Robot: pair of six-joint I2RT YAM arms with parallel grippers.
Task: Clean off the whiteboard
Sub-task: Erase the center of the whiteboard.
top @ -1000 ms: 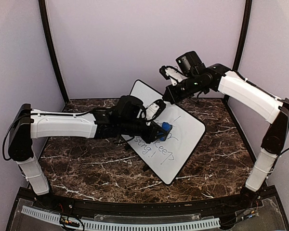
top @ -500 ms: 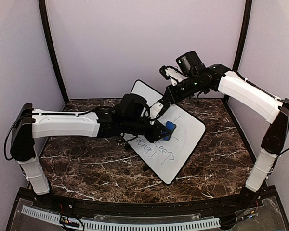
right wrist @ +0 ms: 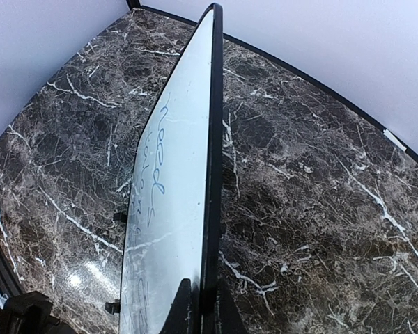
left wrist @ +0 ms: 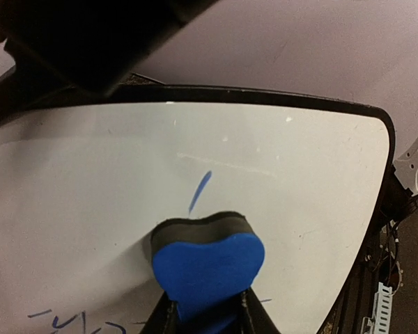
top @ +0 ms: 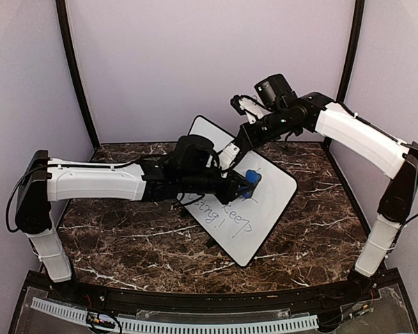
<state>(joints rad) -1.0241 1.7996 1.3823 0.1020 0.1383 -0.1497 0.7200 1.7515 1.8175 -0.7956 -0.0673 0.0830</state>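
The whiteboard [top: 265, 202] stands tilted on the marble table, with dark handwritten words on its lower half. My left gripper [top: 245, 184] is shut on a blue eraser [top: 251, 182] and presses it against the board's upper part. In the left wrist view the eraser [left wrist: 207, 270] sits just below a short blue stroke [left wrist: 199, 191] on the board [left wrist: 299, 188]. My right gripper [top: 238, 142] is shut on the board's top edge and holds it up. In the right wrist view its fingers [right wrist: 183, 309] pinch the black edge of the board [right wrist: 210, 174].
The dark marble table [top: 125, 236] lies all around the board. Purple walls stand at the back and both sides. A black rail with a white cable strip [top: 174, 323] runs along the near edge.
My left gripper has slid the eraser to the right and slightly up across the board. The right arm has held still.
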